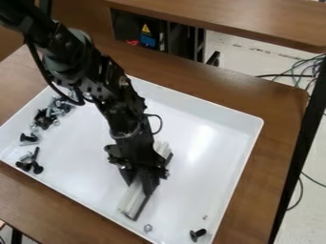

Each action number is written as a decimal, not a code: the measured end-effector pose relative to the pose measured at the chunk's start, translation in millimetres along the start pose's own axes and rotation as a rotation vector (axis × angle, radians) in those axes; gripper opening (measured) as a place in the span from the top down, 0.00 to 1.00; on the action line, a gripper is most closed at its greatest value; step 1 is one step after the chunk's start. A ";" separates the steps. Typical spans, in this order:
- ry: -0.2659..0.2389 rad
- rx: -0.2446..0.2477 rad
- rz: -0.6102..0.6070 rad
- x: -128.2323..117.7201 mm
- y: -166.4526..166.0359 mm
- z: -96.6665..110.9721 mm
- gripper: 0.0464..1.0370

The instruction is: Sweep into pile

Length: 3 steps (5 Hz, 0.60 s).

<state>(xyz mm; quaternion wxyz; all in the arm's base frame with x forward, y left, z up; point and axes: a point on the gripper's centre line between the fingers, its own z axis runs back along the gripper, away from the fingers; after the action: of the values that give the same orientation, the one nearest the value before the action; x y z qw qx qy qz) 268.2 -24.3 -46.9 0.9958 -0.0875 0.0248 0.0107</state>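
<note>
With my gripper [146,188] I am pinching the pale metal bar [131,202], which lies across the middle of the white tray [251,136], from one o'clock to seven. Near its lower end, at six, is one small nut [147,228]. A black screw [195,235] lies at five. Loose screws [44,119] gather at nine to ten, beside the wall. Under the tray is the wooden table [255,209].

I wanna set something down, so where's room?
Right of the bar, well above the lone black screw, to the tray's right wall. Also left of the bar, before the screws by the left wall, where it's crowded.
</note>
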 end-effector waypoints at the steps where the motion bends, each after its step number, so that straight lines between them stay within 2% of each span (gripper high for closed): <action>1: 0.081 0.027 -0.009 0.9 26.1 -0.7 0.69; 2: 0.096 0.107 -0.037 -0.8 54.5 3.1 0.70; 3: 0.134 0.169 -0.052 -1.8 78.5 8.7 0.69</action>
<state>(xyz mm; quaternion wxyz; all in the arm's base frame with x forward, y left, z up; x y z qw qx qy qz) 264.8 54.4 -51.9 0.9957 -0.0041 0.0897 -0.0229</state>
